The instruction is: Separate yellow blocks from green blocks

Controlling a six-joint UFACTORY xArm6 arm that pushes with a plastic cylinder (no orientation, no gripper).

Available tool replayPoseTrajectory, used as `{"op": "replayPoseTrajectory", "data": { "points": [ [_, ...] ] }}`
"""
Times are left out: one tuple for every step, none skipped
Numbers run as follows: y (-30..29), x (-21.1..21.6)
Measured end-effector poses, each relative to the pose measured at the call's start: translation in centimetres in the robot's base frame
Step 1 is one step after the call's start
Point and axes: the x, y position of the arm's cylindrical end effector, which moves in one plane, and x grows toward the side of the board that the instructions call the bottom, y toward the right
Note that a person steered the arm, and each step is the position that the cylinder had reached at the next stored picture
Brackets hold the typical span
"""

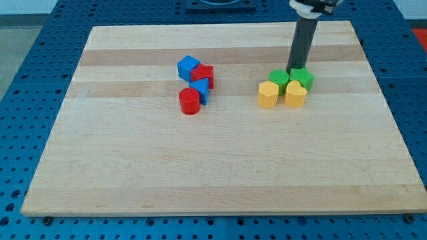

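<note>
Two yellow blocks sit side by side right of the board's middle: a yellow block on the left [267, 95] and a yellow block on the right [295, 95]. Just above them, touching them, are a green block on the left [279, 79] and a green star-like block on the right [302, 78]. My tip [291, 71] is at the top edge of the two green blocks, between them. The dark rod rises from there to the view's top.
A second cluster lies left of the middle: a blue cube [188, 67], a red block [204, 76], a small blue block [200, 91] and a red cylinder [189, 101]. The wooden board [133, 173] lies on a blue perforated table.
</note>
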Motion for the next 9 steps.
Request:
{"op": "replayPoseTrajectory", "data": {
  "points": [
    [0.0, 0.0],
    [-0.1, -0.9],
    [1.1, -1.6],
    [9.2, 0.5],
    [7.0, 6.7],
    [2.2, 15.6],
    [-9.2, 16.5],
    [-11.0, 10.6],
    [-11.6, 6.8]
  ]
}}
